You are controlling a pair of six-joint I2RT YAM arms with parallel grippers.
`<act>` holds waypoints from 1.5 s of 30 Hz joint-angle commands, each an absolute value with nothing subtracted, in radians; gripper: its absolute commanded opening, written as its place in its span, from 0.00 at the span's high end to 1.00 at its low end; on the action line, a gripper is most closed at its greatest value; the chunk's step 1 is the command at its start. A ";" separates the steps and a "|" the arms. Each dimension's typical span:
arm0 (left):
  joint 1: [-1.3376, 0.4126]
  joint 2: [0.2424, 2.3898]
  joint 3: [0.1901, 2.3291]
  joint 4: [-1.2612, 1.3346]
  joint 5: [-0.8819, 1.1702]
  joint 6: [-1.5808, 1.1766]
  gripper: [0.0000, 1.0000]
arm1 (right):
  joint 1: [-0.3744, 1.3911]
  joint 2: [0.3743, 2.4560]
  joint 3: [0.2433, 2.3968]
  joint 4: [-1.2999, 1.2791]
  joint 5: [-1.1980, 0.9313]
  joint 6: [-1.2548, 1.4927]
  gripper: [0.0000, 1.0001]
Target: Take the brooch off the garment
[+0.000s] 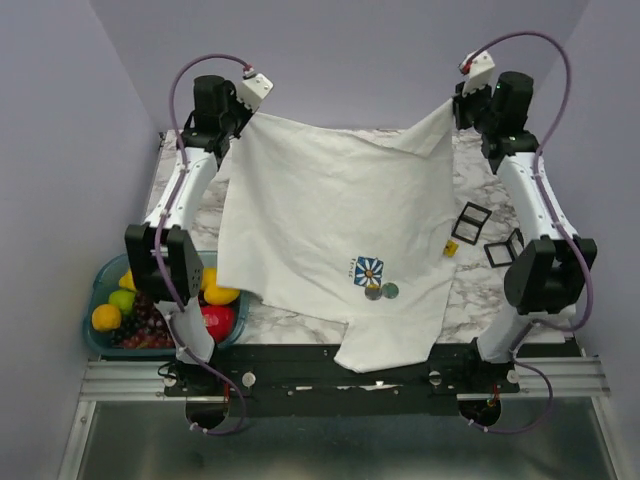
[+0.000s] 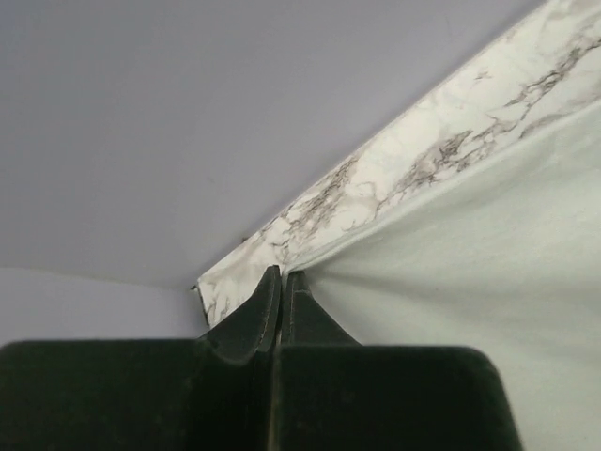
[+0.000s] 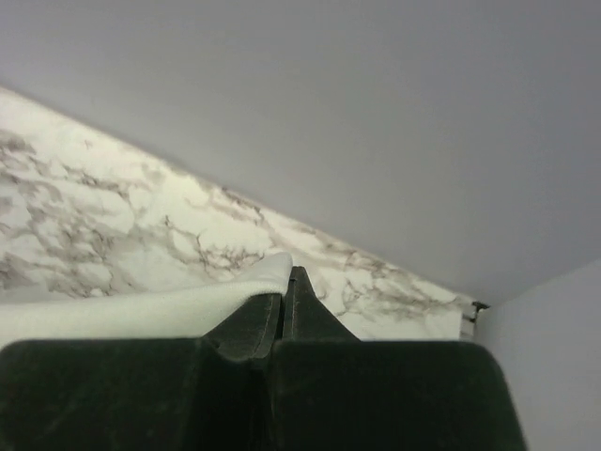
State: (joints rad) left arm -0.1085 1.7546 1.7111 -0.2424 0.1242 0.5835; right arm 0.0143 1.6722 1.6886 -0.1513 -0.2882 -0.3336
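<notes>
The garment (image 1: 320, 215) is a large white shirt, held up by its two far corners and draping down toward the table's near edge. The brooch (image 1: 369, 270), a white-petalled flower on blue with a yellow centre, sits low on its front. Two small round badges lie just under it. My left gripper (image 1: 243, 118) is shut on the garment's far left corner, and its tips (image 2: 283, 275) pinch the cloth (image 2: 488, 282). My right gripper (image 1: 459, 104) is shut on the far right corner; white cloth (image 3: 141, 310) runs left from its tips (image 3: 287, 280).
A teal basket (image 1: 98, 285) of fruit stands at the near left, beside the left arm. Two black square frames (image 1: 472, 217) (image 1: 500, 251) lie on the marble table (image 1: 480, 290) at the right, with a small dark and yellow piece (image 1: 451, 248) at the garment's right edge.
</notes>
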 commanded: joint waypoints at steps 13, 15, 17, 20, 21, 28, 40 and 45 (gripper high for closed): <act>-0.078 2.221 2.117 -0.367 -0.101 0.649 1.00 | 0.074 2.328 2.221 -0.112 -0.078 -0.413 0.99; -0.074 2.229 2.115 -0.359 -0.139 0.646 1.00 | 0.081 2.385 2.297 -0.098 -0.063 -0.417 0.99; -0.074 2.241 2.134 -0.380 -0.147 0.649 0.86 | 0.095 2.410 2.342 -0.095 -0.060 -0.426 0.86; -0.077 2.227 2.184 -0.425 -0.124 0.598 0.49 | 0.109 2.415 2.381 -0.101 -0.040 -0.434 0.55; -0.089 2.214 2.195 -0.431 -0.117 0.579 0.42 | 0.109 2.399 2.376 -0.109 -0.040 -0.434 0.49; -0.208 1.915 1.849 -0.359 0.000 0.443 0.32 | 0.114 2.053 1.960 -0.169 -0.354 -0.570 0.30; -0.293 1.896 1.476 -0.569 0.382 0.249 0.38 | 0.282 1.691 1.303 -0.694 -0.661 -1.372 0.36; -0.261 1.980 1.506 -0.666 0.486 0.167 0.40 | 0.353 1.635 1.095 -0.506 -0.609 -1.448 0.36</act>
State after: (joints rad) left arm -0.2874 1.9495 1.4773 -0.5636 0.3424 0.2646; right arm 0.3206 1.6810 1.2102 -0.5327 -0.6327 -1.2625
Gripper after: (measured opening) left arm 0.611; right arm 0.643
